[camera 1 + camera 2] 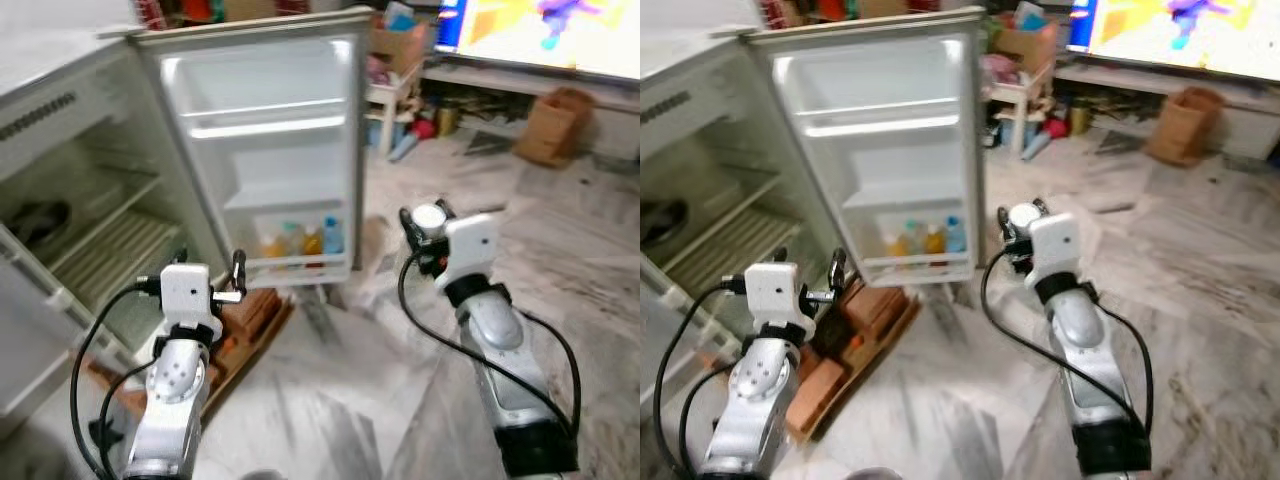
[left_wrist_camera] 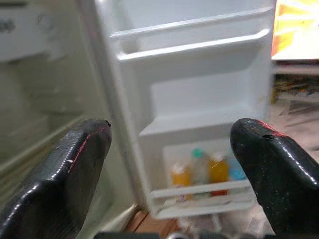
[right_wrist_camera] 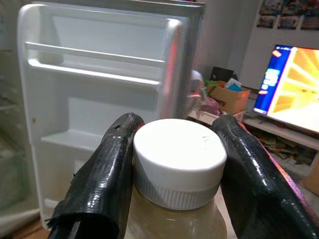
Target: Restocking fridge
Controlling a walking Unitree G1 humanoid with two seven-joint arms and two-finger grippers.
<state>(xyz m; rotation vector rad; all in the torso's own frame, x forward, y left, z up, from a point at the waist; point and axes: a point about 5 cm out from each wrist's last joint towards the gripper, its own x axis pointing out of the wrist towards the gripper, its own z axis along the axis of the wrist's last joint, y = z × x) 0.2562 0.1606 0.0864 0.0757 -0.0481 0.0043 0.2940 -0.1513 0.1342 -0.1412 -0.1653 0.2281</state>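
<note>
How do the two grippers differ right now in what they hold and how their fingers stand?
The right gripper is shut on a white-capped bottle; the left gripper holds nothing. The right gripper's fingers press the bottle's neck; the left gripper's fingers stand wide apart. Both point toward the open fridge door, where drink bottles stand in the bottom shelf.

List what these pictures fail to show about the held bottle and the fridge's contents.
- Held bottle: right wrist view cuts off its body below the white cap; the right pincer covers its sides, so no label.
- Door-shelf bottles: too small and blurred to read.
- Dark object inside the fridge: shaded, unidentifiable.
- Left pincer: open, holding nothing.
</note>
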